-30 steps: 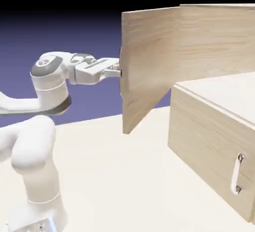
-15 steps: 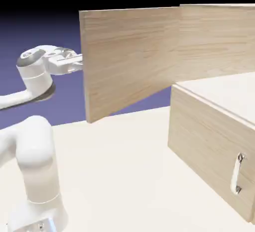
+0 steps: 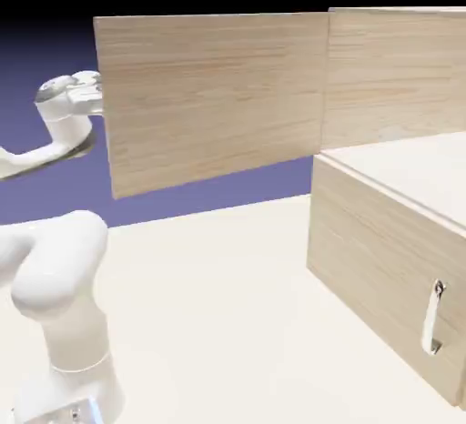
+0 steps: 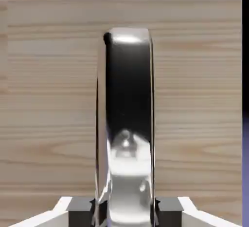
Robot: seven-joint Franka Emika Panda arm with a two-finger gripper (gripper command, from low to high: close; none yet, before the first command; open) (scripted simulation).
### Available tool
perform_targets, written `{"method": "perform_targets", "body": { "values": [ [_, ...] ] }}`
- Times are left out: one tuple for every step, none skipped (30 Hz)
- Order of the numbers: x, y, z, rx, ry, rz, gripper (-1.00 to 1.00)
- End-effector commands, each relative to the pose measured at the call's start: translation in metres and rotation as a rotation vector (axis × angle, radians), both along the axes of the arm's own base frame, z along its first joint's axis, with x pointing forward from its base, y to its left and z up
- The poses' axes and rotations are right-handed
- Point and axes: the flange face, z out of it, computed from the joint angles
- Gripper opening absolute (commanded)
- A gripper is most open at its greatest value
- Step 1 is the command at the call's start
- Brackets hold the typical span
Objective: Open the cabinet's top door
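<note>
The cabinet [image 3: 400, 213] of light wood fills the exterior view's right. Its top door [image 3: 209, 95] stands swung far out, reaching to the exterior view's left. My white hand [image 3: 71, 96] is at the door's free left edge, and the fingers are hidden behind the panel there. In the hand view the door's curved silver handle [image 4: 127, 99] runs upright against the wood [image 4: 48, 99], and my gripper [image 4: 125, 210] is shut on it, one grey fingertip [image 4: 80, 206] on each side.
The lower panel's vertical silver handle [image 3: 434, 318] shows at the right. My arm's white base [image 3: 68, 322] stands at the lower left on the pale table [image 3: 227, 322].
The top door has swung further open toward the exterior view's left. My hand moved left with it, still closed on the handle, and is now mostly hidden by the panel's edge.
</note>
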Motion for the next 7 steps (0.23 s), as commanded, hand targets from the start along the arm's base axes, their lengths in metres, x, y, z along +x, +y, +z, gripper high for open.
{"method": "perform_targets", "body": {
  "values": [
    [0.001,0.009,0.0,-0.001,0.0,-0.018,-1.0],
    [0.003,0.017,0.0,-0.001,0.0,-0.035,-1.0],
    [0.004,0.025,0.0,-0.001,0.0,-0.051,-1.0],
    [0.006,0.033,0.0,-0.001,0.0,-0.067,-1.0],
    [0.008,0.041,0.0,-0.001,0.0,-0.083,-1.0],
    [0.009,0.049,0.0,-0.001,0.0,-0.099,-1.0],
    [0.011,0.057,0.0,-0.001,0.0,-0.114,-1.0]
  ]
}}
